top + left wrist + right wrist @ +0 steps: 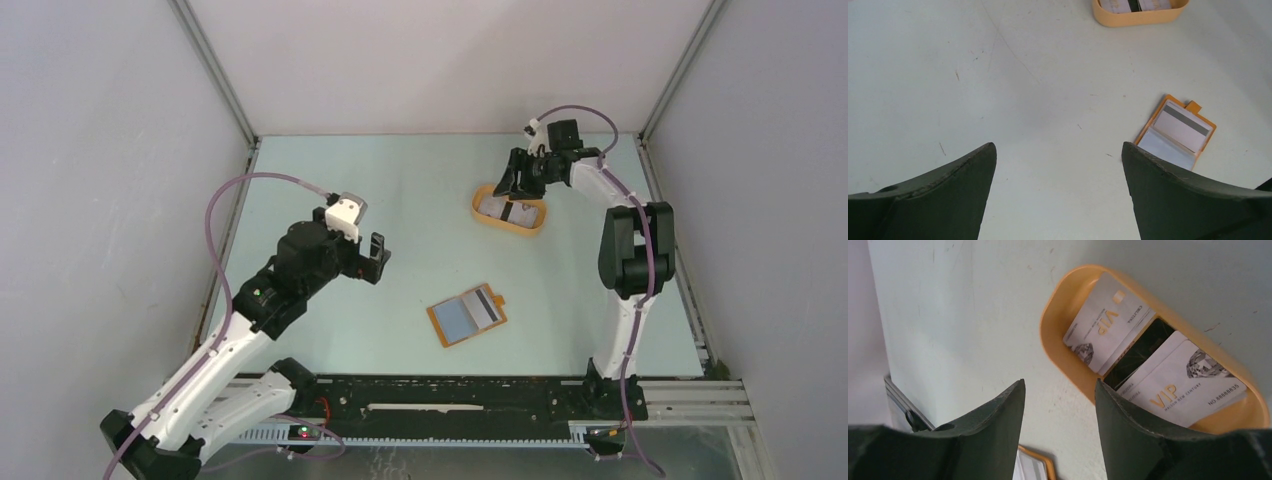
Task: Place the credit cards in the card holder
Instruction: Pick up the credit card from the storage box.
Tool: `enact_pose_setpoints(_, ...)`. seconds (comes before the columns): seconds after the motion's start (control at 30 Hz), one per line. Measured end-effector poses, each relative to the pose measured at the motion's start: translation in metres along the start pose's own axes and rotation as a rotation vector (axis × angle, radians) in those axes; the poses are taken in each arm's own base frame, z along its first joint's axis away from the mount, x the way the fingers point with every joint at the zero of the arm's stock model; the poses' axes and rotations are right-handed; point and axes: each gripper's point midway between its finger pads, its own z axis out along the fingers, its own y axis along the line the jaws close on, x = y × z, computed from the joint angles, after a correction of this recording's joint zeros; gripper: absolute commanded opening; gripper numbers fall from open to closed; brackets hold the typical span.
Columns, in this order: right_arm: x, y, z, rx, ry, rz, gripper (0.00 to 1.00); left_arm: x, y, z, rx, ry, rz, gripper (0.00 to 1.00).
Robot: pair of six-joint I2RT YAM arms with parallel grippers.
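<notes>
The orange-brown card holder (467,315) lies open near the table's middle. A pale card with a black stripe (1184,128) and a bluish card (1163,148) rest on it. More credit cards lie in the oval orange tray (1058,305): two white VIP cards (1108,322) (1188,385) and a dark one (1143,350) between them. My right gripper (1060,385) hovers open beside the tray's edge, with nothing between its fingers. To the left of the holder, my left gripper (1058,150) is wide open over bare table.
The tray (478,212) sits at the back right, close under the right arm. Grey walls close the table off on the left, back and right. A corner of the card holder (1035,465) shows below the right gripper's fingers.
</notes>
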Motion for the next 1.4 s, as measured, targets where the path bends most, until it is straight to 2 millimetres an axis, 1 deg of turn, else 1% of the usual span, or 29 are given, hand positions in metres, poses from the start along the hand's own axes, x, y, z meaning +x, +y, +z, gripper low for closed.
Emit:
enact_pose_setpoints(0.13,-0.001,-0.011,0.023,0.058,-0.015,0.139,0.64,0.005,0.004,0.005,-0.013,0.025,-0.003,1.00)
enact_pose_setpoints(0.23,0.001,-0.017,0.037,0.086,-0.021,0.204,0.69,0.006,0.005,0.006,-0.017,0.028,-0.005,1.00)
enact_pose_setpoints(0.4,0.008,-0.024,0.053,0.150,-0.031,0.267,0.73,0.007,0.003,0.007,0.002,0.035,-0.009,1.00)
enact_pose_setpoints(0.7,0.008,-0.037,0.068,0.184,-0.056,0.320,0.80,0.009,-0.001,0.009,0.024,0.042,-0.010,1.00)
enact_pose_setpoints(0.93,0.006,-0.041,0.070,0.189,-0.076,0.344,0.82,0.009,0.000,0.009,0.022,0.042,-0.011,1.00)
enact_pose_setpoints(1.13,0.004,-0.044,0.073,0.236,-0.102,0.383,0.83,0.008,0.001,0.009,0.019,0.042,-0.012,1.00)
enact_pose_setpoints(1.4,-0.001,-0.045,0.078,0.285,-0.145,0.371,0.83,0.008,0.001,0.009,0.019,0.042,-0.013,1.00)
